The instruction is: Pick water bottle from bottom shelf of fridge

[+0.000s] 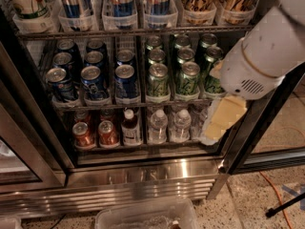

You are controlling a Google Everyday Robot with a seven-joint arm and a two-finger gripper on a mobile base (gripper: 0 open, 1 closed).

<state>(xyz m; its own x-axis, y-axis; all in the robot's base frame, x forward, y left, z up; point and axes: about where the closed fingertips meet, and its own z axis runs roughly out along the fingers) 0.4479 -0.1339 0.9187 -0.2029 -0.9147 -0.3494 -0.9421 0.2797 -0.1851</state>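
Note:
The fridge (143, 178) stands open in front of me. On its bottom shelf (143, 152) stand two red cans (85, 135), a dark brown white-capped bottle (129, 128) and clear water bottles (157, 126) with white caps. A second water bottle (180, 125) stands to its right. A third one is mostly hidden behind my gripper. My gripper (214, 130), with cream-coloured fingers, hangs from the white arm (267, 56) at the right end of the bottom shelf, just right of the water bottles. It holds nothing that I can see.
Blue cans (95, 80) and green cans (183, 78) fill the rack above. Tall cans sit in clear bins on the top rack. A black-edged door (264, 128) stands right of the gripper. A clear plastic tub (143, 216) and an orange cable (274, 194) lie on the floor.

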